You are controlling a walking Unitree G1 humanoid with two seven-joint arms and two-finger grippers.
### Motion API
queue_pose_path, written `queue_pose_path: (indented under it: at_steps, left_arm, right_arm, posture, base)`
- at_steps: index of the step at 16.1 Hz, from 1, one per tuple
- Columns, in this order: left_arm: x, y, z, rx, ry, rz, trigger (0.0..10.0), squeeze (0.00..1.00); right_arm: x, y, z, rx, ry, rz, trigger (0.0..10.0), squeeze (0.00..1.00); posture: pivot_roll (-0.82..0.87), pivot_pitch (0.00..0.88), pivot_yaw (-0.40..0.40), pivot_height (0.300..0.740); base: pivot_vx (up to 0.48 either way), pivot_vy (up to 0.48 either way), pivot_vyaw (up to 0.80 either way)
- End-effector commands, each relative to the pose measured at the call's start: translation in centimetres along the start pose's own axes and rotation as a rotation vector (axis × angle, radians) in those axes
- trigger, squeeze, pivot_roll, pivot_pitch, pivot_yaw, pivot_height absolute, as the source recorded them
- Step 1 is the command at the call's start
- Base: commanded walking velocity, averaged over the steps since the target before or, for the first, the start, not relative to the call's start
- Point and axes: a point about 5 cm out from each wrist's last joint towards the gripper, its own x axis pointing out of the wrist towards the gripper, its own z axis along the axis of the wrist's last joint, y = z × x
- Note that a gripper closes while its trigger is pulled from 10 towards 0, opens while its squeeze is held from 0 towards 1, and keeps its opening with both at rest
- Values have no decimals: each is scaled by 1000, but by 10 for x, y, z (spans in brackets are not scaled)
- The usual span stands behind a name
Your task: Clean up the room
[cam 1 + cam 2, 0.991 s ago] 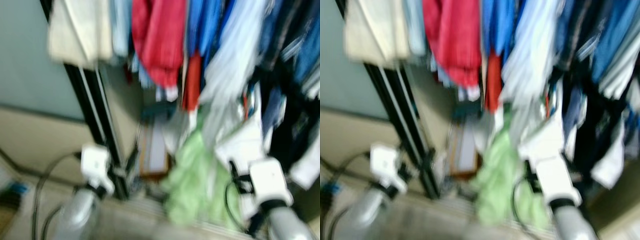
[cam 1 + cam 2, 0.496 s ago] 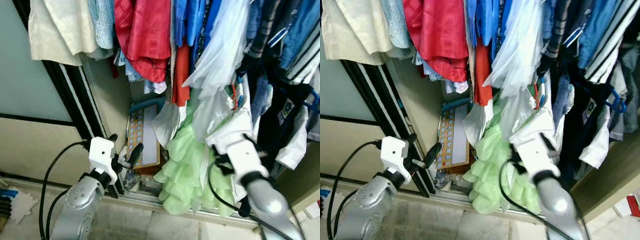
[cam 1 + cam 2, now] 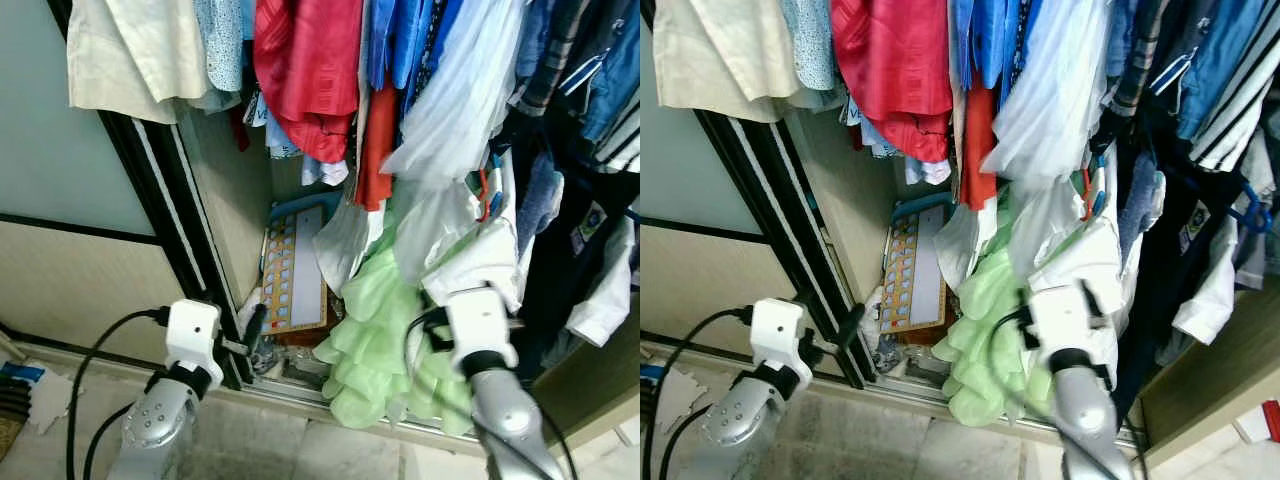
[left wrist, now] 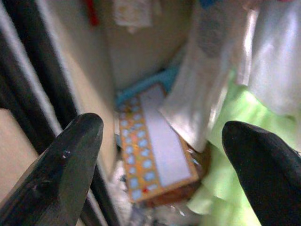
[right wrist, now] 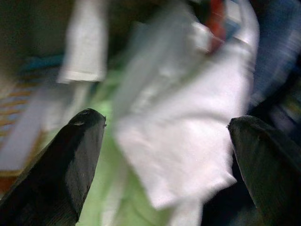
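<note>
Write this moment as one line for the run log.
scene: open wardrobe, hanging clothes | left gripper: open, facing board | right gripper: open, at white garment | nothing held

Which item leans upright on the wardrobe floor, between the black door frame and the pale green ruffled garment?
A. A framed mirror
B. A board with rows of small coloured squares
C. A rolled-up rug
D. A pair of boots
B: the board with rows of small coloured squares leans at the back of the wardrobe, right of the black door frame and left of the pale green ruffled garment.

Board [image 3: 293,268] on wardrobe floor, below hanging clothes [image 3: 310,70], left of ruffled garment [image 3: 375,345]
</note>
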Motion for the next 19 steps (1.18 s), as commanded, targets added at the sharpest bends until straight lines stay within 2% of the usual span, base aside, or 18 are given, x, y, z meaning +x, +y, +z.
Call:
queue_pose_path:
  at_steps: [1,2,4,8,13,19]
  left_arm:
    - [2,9,5,13,-26,49,10000,0]
    - [5,13,6,-12,-28,89,10000,0]
    - [8,7,8,-9,-43,66,10000,0]
    - [9,1,9,7,-48,63,10000,0]
    - [12,1,9,20,-50,71,10000,0]
    - [18,1,12,51,-69,89,10000,0]
  right_arm:
    - [3,-10,5,32,-9,-67,10000,0]
    - [8,-14,11,20,-47,-85,10000,0]
    - [15,-17,18,-28,-85,-65,10000,0]
    - [23,-24,24,-35,-95,-65,10000,0]
    - [23,-11,26,-31,-112,-25,10000,0]
    - [26,-14,27,-33,-119,-40,10000,0]
  posture:
    - [-145,0,43,740]
    - [-145,0,40,740]
    - [-141,0,27,740]
    - [-136,0,9,740]
    - [-126,0,10,740]
    - [-128,0,17,740]
  base:
    - [0,0,0]
    - [0,0,0]
    - [0,0,800]
    - [0,0,800]
    - [0,0,800]
    - [0,0,800]
